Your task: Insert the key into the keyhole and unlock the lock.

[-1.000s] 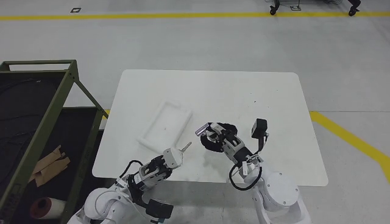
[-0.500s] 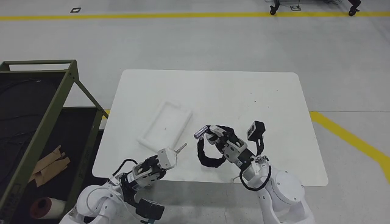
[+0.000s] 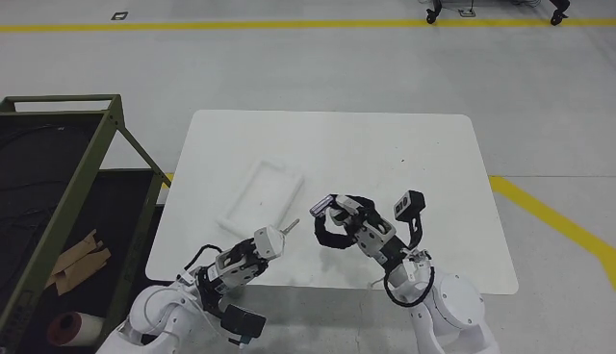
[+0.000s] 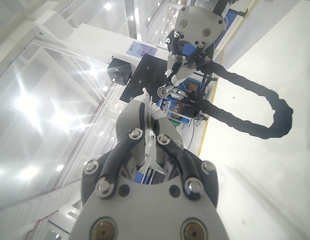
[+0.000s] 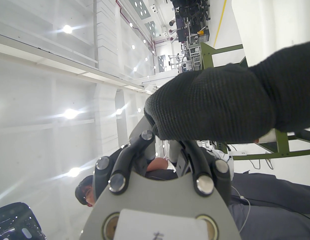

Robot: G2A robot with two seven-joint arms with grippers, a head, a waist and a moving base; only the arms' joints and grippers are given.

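In the right wrist view the black cable (image 5: 220, 101) of the lock (image 4: 163, 91) covers the jaws of the right gripper (image 4: 177, 77), so we cannot see their grip there. From above, the key (image 3: 288, 226) is too small to read its teeth, and the left gripper (image 4: 150, 101) hides most of it.

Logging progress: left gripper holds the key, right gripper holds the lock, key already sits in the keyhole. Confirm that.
Not in the keyhole: the top view shows the key apart from the lock, with a gap between. The left gripper does hold the key, and the right gripper the lock.
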